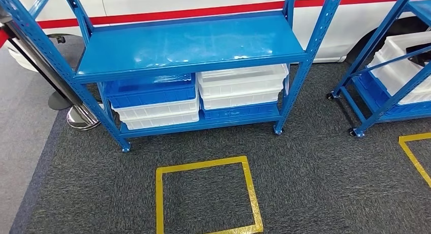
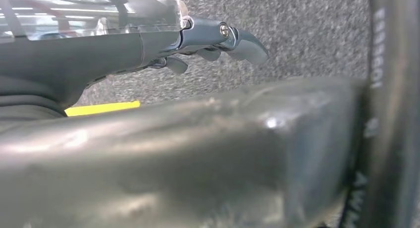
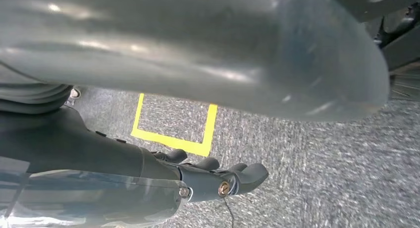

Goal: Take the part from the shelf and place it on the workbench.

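Approach is the step in hand, by my reading: you face the blue steel shelf [image 1: 193, 46] from across dark grey carpet [image 1: 315, 183], and neither arm is raised toward it. Bring the body square to the rack and stop just short of the yellow tape square [image 1: 206, 196] at 6 o'clock in the head view before you lift an arm, so the reach goes straight in under the top board rather than slanting past an upright.

On the lower level, the blue plastic tray [image 1: 150, 91] sits at about 10 o'clock of the picture's middle, stacked on the white plastic bins [image 1: 160, 114]; the second stack of white plastic bins [image 1: 241, 84] stands just beside it to the right. The part itself cannot be made out: the top board looks bare and glossy, and the bin interiors are hidden from this height. Judge which bin holds it only once you are nearer and looking down into it.

Your left hand [image 2: 218, 42] hangs over the carpet with its fingers loosely curled and spaced, holding nothing. Your right hand [image 3: 218, 176] hangs likewise, fingers gently bent and separate, nothing in it, with yellow tape on the floor beyond it. Both are well apart from the shelf, so the part lies ahead and below them, out of reach for now. A second blue rack [image 1: 386, 71] stands at 3 o'clock; keep clear of its wheeled foot.
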You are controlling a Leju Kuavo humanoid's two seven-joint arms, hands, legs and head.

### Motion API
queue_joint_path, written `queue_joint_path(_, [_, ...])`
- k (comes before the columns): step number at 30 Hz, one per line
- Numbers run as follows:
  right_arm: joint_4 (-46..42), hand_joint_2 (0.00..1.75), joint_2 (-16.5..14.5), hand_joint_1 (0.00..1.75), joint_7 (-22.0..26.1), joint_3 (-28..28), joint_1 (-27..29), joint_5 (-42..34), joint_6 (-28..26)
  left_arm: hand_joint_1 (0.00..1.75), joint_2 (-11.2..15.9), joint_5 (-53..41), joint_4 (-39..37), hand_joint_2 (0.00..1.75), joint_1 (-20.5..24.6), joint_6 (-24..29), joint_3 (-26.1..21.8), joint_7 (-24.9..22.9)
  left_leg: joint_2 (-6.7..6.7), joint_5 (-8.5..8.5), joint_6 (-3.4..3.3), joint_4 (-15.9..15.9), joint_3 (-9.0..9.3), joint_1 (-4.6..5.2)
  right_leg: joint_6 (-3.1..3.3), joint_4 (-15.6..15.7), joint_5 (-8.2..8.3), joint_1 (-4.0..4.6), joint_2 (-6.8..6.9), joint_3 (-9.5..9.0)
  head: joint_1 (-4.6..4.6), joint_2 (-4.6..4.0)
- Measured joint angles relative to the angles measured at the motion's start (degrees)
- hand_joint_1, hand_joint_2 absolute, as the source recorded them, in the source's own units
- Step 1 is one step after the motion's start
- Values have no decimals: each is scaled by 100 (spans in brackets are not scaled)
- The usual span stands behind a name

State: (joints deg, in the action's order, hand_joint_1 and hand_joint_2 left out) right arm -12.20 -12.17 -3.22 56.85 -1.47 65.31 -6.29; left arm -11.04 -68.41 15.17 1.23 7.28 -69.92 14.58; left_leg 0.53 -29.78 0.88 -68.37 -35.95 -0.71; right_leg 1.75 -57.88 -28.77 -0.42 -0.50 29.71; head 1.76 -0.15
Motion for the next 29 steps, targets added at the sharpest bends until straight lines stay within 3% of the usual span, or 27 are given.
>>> queue_joint_path(2, [1,0,-5,0,2,0,0,-1,0,0,12,0,1,0,2,-1,-4,4,-9,341,-80,681,249,26,-42,-5,-79,9,-16,-82,-1,0])
queue_joint_path(4, [2,0,-10,0,4,0,-14,-2,-1,0,21,0,2,0,9,-2,-7,11,-13,348,-143,961,351,64,-111,-15,-110,8,-22,-107,-2,0])
queue_joint_path(7, [2,0,-11,0,8,0,-23,-2,2,0,18,0,2,0,3,-5,-7,25,-22,308,-231,1085,461,51,-205,-136,-126,1,-11,-124,-2,0])
queue_joint_path(9, [2,0,-11,0,8,0,-26,-2,2,0,13,0,2,0,6,-10,-7,34,-20,288,-285,1132,577,26,-248,-556,-322,-8,4,99,-2,0])
queue_joint_path(11, [2,0,-10,0,9,0,-26,-2,2,0,11,0,2,0,13,-13,-7,37,-14,240,-313,1137,631,29,-297,-1264,-607,-23,12,569,-3,0])
queue_joint_path(12, [2,0,-10,0,9,0,-25,-2,2,0,11,0,2,0,14,-13,-7,37,-14,206,-314,1137,665,30,-315,-1529,-673,-35,14,788,-3,0])
queue_joint_path(13, [2,0,-9,0,9,0,-21,-2,2,0,11,0,2,0,13,-13,-7,37,-15,164,-307,1136,713,29,-328,-1626,-642,-44,17,928,-2,0])
queue_joint_path(14, [2,0,-9,0,8,0,-14,-2,2,0,11,0,2,0,10,-14,-7,37,-19,118,-293,1136,775,25,-335,-1527,-503,-53,21,966,-3,0])
queue_joint_path(16, [2,0,-7,0,8,1,7,-2,2,0,7,-1,2,0,-1,-16,-7,37,-22,5,-250,1136,911,17,-326,-859,44,-65,44,808,-4,0])
queue_joint_path(18, [2,0,-5,0,10,2,19,1,3,0,1,-4,2,0,11,-17,-8,39,-19,-113,-181,1121,999,30,-273,-317,334,-42,73,670,-3,0])
queue_joint_path(22, [2,0,-4,0,21,5,10,23,2,0,1,-43,2,0,42,-17,-14,56,-7,-192,-40,989,1105,38,-95,-176,310,-36,51,551,-1,0])
queue_joint_path(24, [2,0,-4,0,25,7,11,30,1,0,2,-55,2,0,50,-17,-24,61,-14,-308,-1,551,896,21,-23,-154,248,-44,45,430,0,0])
queue_joint_path(27, [2,0,-4,0,27,9,1,31,1,0,-2,-57,2,0,53,-19,-34,63,-17,-740,31,-420,239,13,22,-151,118,-18,32,301,-1,0])
queue_joint_path(29, [2,0,-4,0,27,11,4,31,1,0,-4,-58,2,0,39,-20,-36,63,-17,-812,24,-589,11,13,28,-151,40,0,18,211,0,0])
